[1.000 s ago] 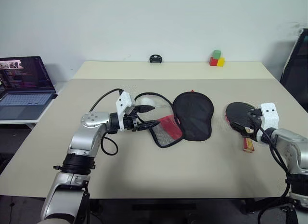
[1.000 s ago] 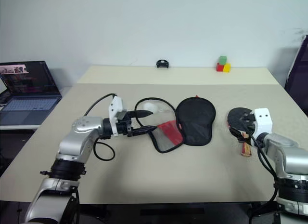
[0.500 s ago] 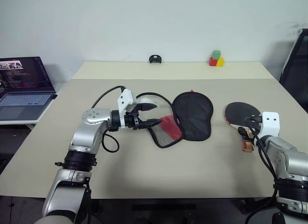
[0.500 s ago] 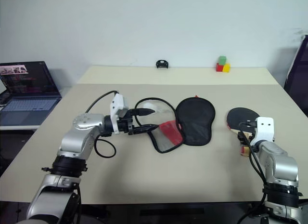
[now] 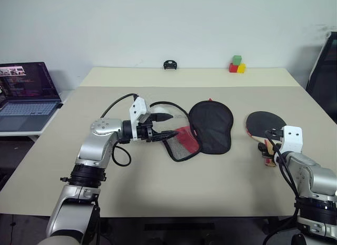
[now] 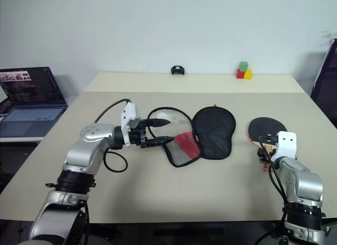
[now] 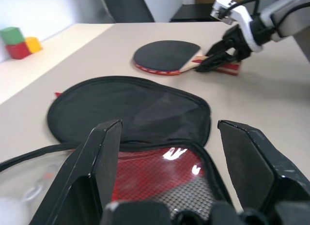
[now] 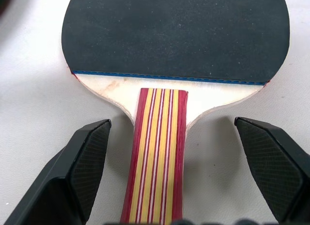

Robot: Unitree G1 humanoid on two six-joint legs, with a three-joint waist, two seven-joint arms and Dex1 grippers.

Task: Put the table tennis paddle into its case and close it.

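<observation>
Right wrist view: right end effector [image 8: 172, 186] spread wide, fingers astride the table tennis paddle [image 8: 174, 38] handle, not gripping. Left end effector [image 5: 164, 126] released beside the opened case [image 5: 202, 130].

Left gripper [image 5: 167, 125] reaches sideways, jaws spread; right gripper [image 8: 175, 152] angles downward, jaws spread wide.

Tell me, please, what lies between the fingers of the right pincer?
In the right wrist view, the striped handle of the table tennis paddle lies between the open fingers of the right pincer, with bare table on either side.
</observation>
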